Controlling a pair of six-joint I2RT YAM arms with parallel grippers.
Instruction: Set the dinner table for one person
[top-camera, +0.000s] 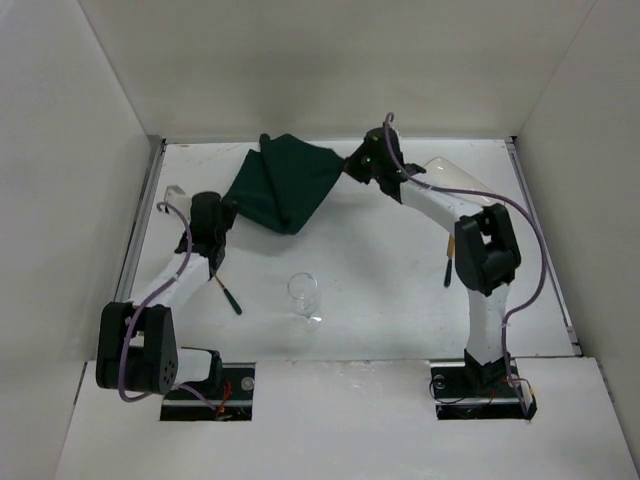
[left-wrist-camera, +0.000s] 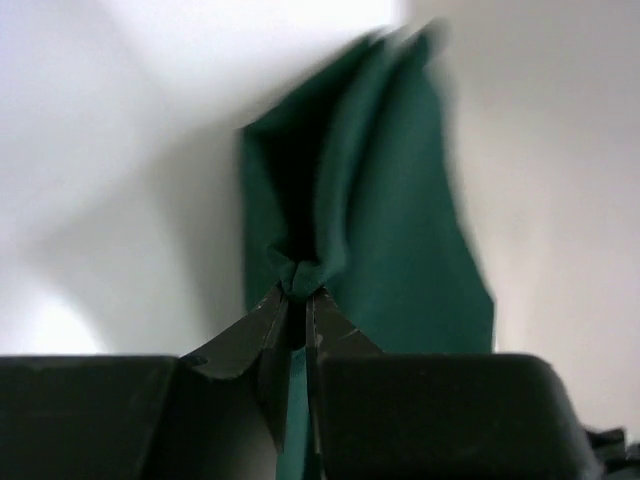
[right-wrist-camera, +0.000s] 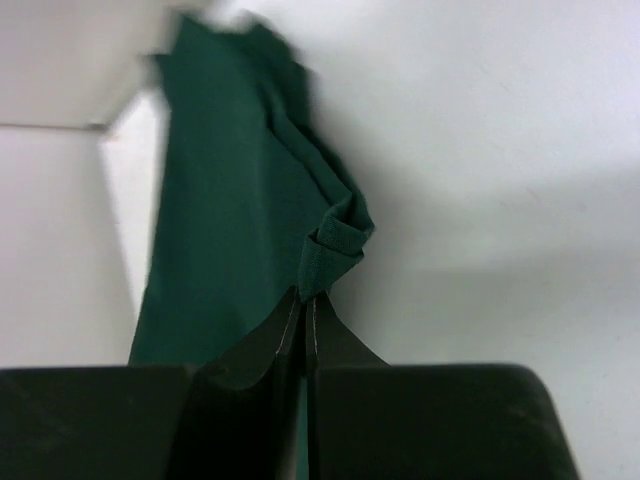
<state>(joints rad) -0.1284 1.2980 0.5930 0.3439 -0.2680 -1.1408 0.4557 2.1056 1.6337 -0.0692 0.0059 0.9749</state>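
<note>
Closest in, my left gripper (left-wrist-camera: 298, 296) is pressed tight on one gathered corner of the dark green placemat (top-camera: 285, 185), my right gripper (right-wrist-camera: 306, 298) on the opposite one. Its long axis runs between them, slack and folded over the far middle of the dinner table (top-camera: 400, 300); white surface lies toward me, by the wine glass (top-camera: 303, 292)

This was a robotics lab test cell. The dinner table (top-camera: 390, 300) was a bare matte white surface boxed in by plain white walls (top-camera: 330, 60) on three sides. A robotic left arm (top-camera: 165, 285) and right arm (top-camera: 485, 250) stood bolted at its near edge, purple cables (top-camera: 541, 260) looping along them and wiring showing at their bases (top-camera: 480, 385). The homely props included a dark green cloth placemat (top-camera: 285, 190) and a wine glass (top-camera: 303, 293).
</note>
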